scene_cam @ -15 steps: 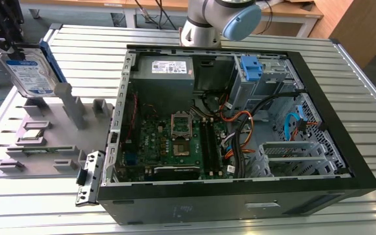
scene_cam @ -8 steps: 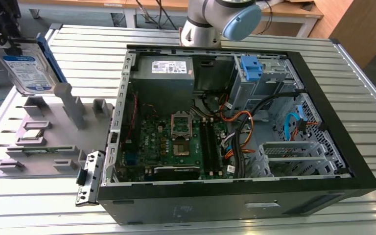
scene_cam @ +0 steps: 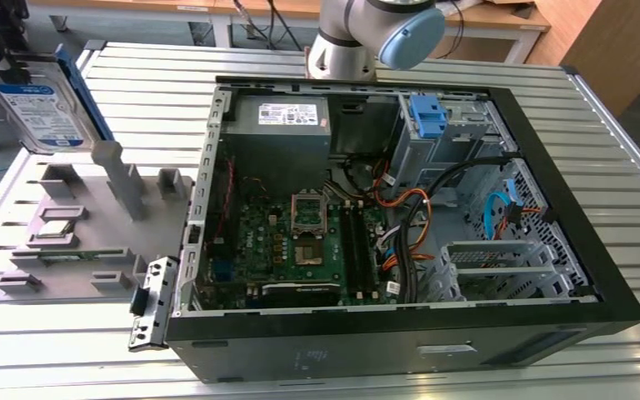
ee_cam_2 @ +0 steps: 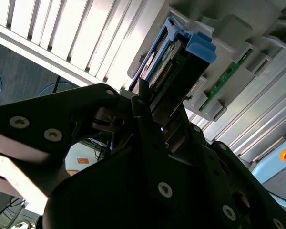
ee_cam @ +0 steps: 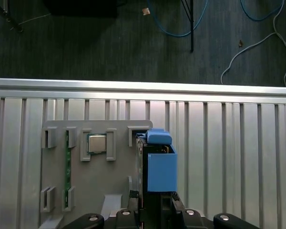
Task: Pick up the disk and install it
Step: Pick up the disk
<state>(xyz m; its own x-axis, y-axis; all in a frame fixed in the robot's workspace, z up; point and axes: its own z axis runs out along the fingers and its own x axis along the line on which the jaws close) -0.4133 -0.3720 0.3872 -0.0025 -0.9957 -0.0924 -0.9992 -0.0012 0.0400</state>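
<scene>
Gripper [ee_cam_2: 145,102] is closed onto one end of the disk [ee_cam_2: 174,67], its black fingers [ee_cam_2: 148,129] pinching the flat faces, as both wrist views show. The disk stands on edge, slightly tilted, over the far corner of the grey tray [scene_cam: 87,242]. Whether its lower edge is clear of the tray slot cannot be told. Holding it by the end leaves the blue side rails and the label face uncovered, which is judged deliberate, since the rails are what would seat in a bay. On the tray, close to the disk, sit a processor chip [ee_cam: 96,143] in its pocket and a green memory stick [ee_cam: 66,167] held on edge in clips. A tall grey post [scene_cam: 109,171] on the tray rises just beside the disk and is judged the closest thing it could catch on. Just beside the tray, on the exterior view's right of it, lies the open computer case [scene_cam: 582,225]. At the side of the case farthest from the tray, a drive cage carries a bare blue bracket [scene_cam: 426,117]. Orange, black and blue cables [scene_cam: 409,217] cross the case beside the cage and are judged the main obstruction there.
</scene>
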